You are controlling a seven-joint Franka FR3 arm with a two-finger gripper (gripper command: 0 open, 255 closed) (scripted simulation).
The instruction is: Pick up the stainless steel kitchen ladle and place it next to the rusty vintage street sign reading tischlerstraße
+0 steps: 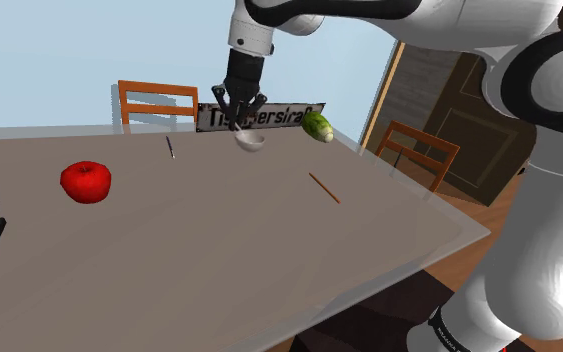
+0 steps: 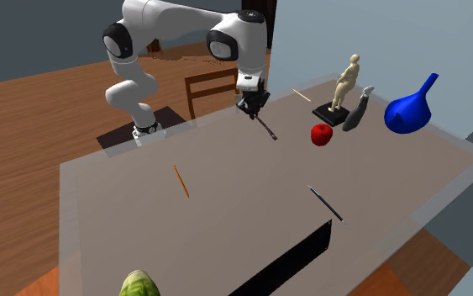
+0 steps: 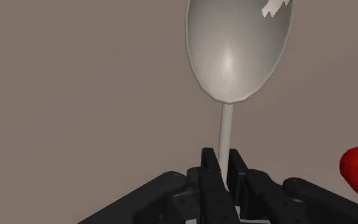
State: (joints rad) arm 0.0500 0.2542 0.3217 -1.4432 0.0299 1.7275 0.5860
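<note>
The grey-brown worktop [image 1: 219,260] stands in a room with pale blue walls [image 1: 49,60] and a wooden plank floor [image 2: 24,126]. Reading the shoulder view from its left, a round red apple [image 1: 86,182] lies well in from the edge. A thin purple pen [image 1: 170,147] lies farther back, and a wooden slat-backed chair [image 1: 157,100] stands behind the far edge.

Near the middle, the black fingers [image 3: 210,175] are closed on the thin handle of a shiny pale-grey ladle [image 3: 238,51]. Its long axis runs straight out past the fingertips. Its oval bowl hangs lowest, well short of a long white street sign with black lettering [image 1: 279,116] that stands upright at the far edge. I cannot tell whether the bowl clears the surface.

A green vegetable [image 1: 317,126] sits at the sign's right end. A thin orange stick [image 1: 324,188] lies nearer, toward the right edge. Between apple and stick there is a broad bare stretch of worktop, running to the near edge. Past the right edge stand a second wooden chair [image 1: 416,150] and a dark wooden door [image 1: 469,110].
</note>
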